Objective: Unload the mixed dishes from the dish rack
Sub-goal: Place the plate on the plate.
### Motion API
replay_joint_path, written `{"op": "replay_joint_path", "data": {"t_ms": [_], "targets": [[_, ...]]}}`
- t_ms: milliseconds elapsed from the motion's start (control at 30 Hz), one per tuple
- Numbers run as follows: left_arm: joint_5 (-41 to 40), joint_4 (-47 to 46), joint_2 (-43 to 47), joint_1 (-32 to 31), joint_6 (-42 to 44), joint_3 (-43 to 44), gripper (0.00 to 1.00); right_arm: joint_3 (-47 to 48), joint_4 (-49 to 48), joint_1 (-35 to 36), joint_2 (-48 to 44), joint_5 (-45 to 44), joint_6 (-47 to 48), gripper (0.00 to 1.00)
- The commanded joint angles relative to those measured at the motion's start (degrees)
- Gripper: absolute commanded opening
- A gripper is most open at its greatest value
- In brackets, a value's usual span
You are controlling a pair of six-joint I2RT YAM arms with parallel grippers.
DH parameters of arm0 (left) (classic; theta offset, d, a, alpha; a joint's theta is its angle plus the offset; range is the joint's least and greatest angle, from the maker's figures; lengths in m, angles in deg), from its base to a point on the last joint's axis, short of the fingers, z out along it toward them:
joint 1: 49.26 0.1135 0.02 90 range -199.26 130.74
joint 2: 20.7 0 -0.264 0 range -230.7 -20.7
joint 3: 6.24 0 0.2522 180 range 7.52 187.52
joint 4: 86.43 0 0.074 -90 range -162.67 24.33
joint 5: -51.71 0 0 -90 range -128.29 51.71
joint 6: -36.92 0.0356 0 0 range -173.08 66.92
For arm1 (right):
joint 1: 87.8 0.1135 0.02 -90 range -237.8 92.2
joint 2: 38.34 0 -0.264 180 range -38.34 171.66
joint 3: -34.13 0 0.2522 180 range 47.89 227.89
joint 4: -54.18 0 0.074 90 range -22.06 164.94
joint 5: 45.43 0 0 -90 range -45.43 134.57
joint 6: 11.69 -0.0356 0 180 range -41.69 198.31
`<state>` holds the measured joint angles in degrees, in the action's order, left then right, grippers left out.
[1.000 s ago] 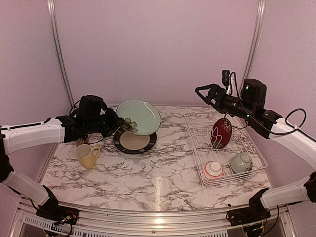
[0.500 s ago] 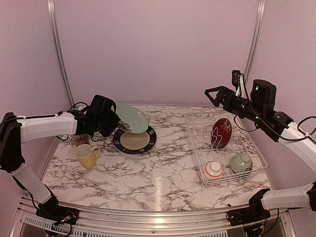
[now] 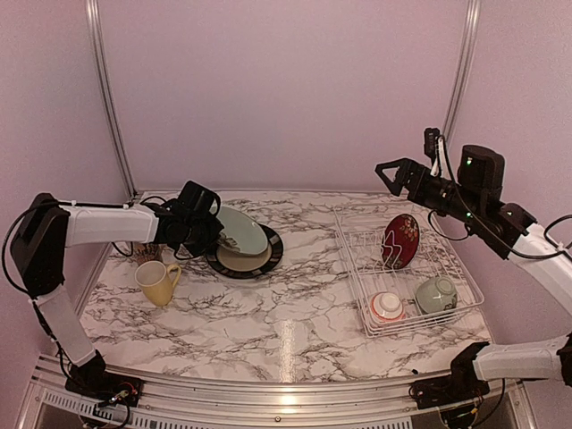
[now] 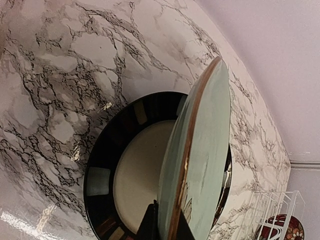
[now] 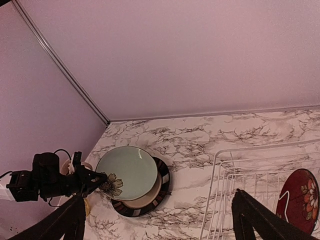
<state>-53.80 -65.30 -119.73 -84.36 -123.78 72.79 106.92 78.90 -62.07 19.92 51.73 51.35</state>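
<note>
My left gripper [image 3: 209,234] [image 4: 167,227] is shut on the rim of the pale green plate [image 3: 242,230] [image 4: 200,160] [image 5: 127,172]. The plate is tilted low over the black-rimmed cream plate [image 3: 264,260] [image 4: 100,180] [image 5: 165,181] on the table. Near them, a yellow mug [image 3: 158,281] stands upright. On the right, the white dish rack [image 3: 357,288] [image 5: 220,175] holds a red patterned plate [image 3: 400,239] [image 5: 299,200] on edge, a red-rimmed white bowl [image 3: 387,307] and a pale green bowl [image 3: 436,294]. My right gripper [image 3: 394,175] [image 5: 157,205] hangs open in the air above the rack's far end.
A second mug [image 3: 145,256] is mostly hidden behind my left arm. Pink walls with metal corner posts [image 3: 107,98] close the back and sides. The marble table [image 3: 295,313] lies between the plates and the rack.
My left arm has lowered and flattened the green plate over the black-rimmed plate. My right arm has drawn back to the right, still open.
</note>
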Motion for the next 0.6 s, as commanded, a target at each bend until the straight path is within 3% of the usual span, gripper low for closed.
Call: {"op": "replay_joint_path", "data": {"t_ms": [0, 433, 567], "targets": [[0.06, -3.26, -0.68, 0.37, -1.38, 3.74, 0.0, 1.18, 1.17, -0.52, -0.98, -1.3, 0.83, 0.99], [3.9, -4.28, -3.47, 0.81, -2.27, 3.57, 0.0, 0.75, 1.43, -0.51, -1.55, -2.15, 1.29, 0.98], [4.75, -4.46, -3.08, 0.81, -1.8, 2.79, 0.09, 0.44, 1.26, -0.51, -1.57, -2.23, 1.26, 0.99]]}}
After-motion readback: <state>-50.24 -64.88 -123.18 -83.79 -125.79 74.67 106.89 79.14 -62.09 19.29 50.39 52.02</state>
